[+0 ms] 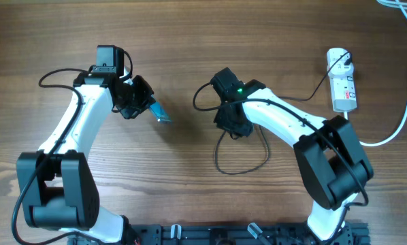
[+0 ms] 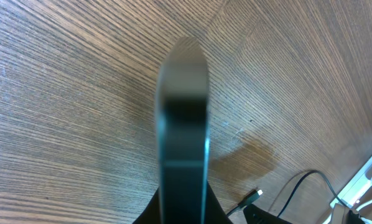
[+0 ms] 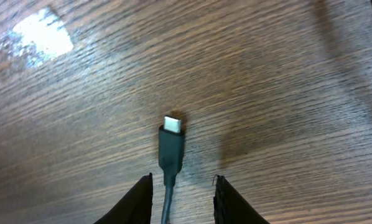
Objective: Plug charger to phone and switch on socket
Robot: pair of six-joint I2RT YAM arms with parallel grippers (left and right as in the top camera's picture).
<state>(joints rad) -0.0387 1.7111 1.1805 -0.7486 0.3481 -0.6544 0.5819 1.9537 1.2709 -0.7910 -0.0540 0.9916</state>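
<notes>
Two arms at one wooden desk (image 1: 190, 41), seen from overhead and from each wrist.

**Left gripper** (image 1: 142, 103): closed on the one phone (image 1: 161, 113), which is gripped at one end. The other end projects away from the fingers, left of the desk's centre. A strip of cyan screen is seen from overhead. From the left wrist the phone is seen edge-on and blurred.

**Right gripper** (image 3: 183, 180): set to a narrow gap, with the thin black cable of the one charger (image 3: 170, 146) running between its two fingers. The cable is not yet held. The small plug tip projects ahead of the fingers with its pale metal end outermost. This gripper lies near the desk's centre, and bare wood separates it from the phone.

On the near side of the right gripper a slack loop of black cable is laid on the desk. A black line is also seen running toward the far right.

**One socket** (image 1: 342, 80): a white oblong strip with red markings, lying at the far right of the desk, well apart from both grippers. A dark plug is seated at its far end. The switch position cannot be told.

**One thick white cord** (image 1: 394, 133): curved along the right edge of the desk.
</notes>
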